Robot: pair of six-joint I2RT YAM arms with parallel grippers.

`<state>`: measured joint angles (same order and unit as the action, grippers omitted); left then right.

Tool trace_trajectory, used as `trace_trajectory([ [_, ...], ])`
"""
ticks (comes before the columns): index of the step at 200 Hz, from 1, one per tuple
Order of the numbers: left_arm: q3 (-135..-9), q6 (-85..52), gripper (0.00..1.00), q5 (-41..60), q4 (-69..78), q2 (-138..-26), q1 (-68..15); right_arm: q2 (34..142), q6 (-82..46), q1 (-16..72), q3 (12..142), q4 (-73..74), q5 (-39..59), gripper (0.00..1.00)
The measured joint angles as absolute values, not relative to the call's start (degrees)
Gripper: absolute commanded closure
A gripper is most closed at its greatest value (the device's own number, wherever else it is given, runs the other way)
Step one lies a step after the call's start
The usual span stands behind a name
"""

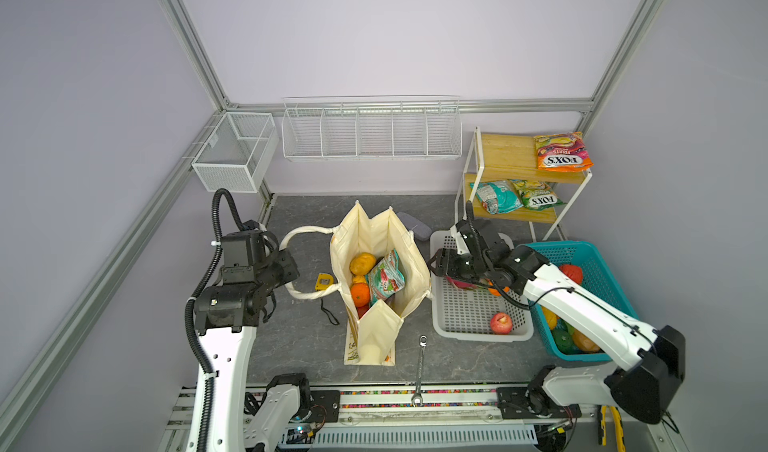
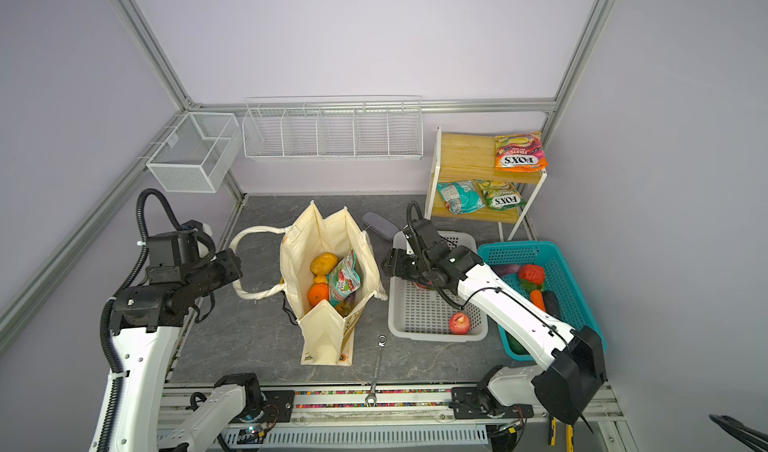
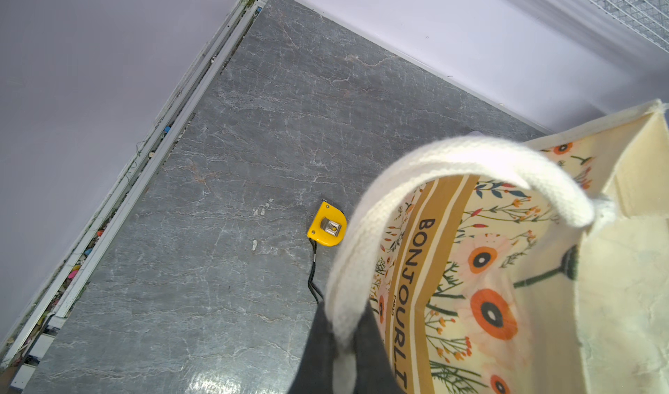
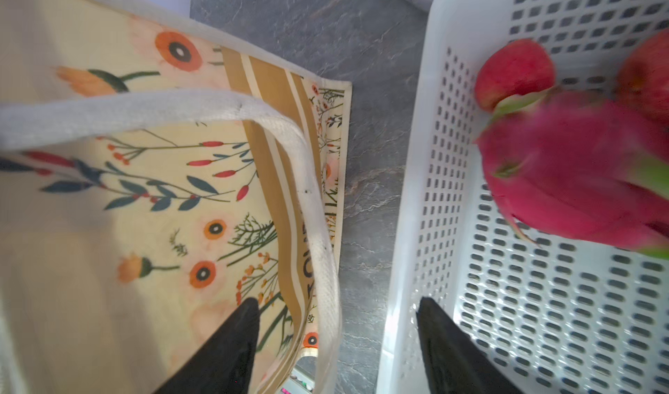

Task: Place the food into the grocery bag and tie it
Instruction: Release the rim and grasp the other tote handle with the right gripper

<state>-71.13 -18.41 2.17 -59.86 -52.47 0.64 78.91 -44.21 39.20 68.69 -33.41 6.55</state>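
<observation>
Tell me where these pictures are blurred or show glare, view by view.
Right wrist view: the dragon fruit is smeared and soft, and the grocery bag is hazy near the lens. Left wrist view: glare on the table. Both top views: sharp, evenly lit.

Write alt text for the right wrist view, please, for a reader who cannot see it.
The right gripper holds its jaws open over the gap between a floral tote bag and a white basket. A pink dragon fruit and a red apple lie in the basket.
</observation>
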Motion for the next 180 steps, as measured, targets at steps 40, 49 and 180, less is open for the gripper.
trace_trajectory([
  [40, -71.1, -18.2, 1.0, 2.2, -59.9, -52.4, 0.6, 82.1, -45.2, 39.2, 67.1, -29.8, 10.2, 0.35],
  [49, -71.1, -18.2, 1.0, 2.2, -59.9, -52.4, 0.6, 82.6, -45.5, 39.2, 67.1, -29.3, 10.9, 0.37],
  [180, -71.1, -17.7, 1.0, 2.5, -59.9, -52.4, 0.8, 87.3, -45.9, 39.2, 65.5, -25.9, 14.8, 0.68],
])
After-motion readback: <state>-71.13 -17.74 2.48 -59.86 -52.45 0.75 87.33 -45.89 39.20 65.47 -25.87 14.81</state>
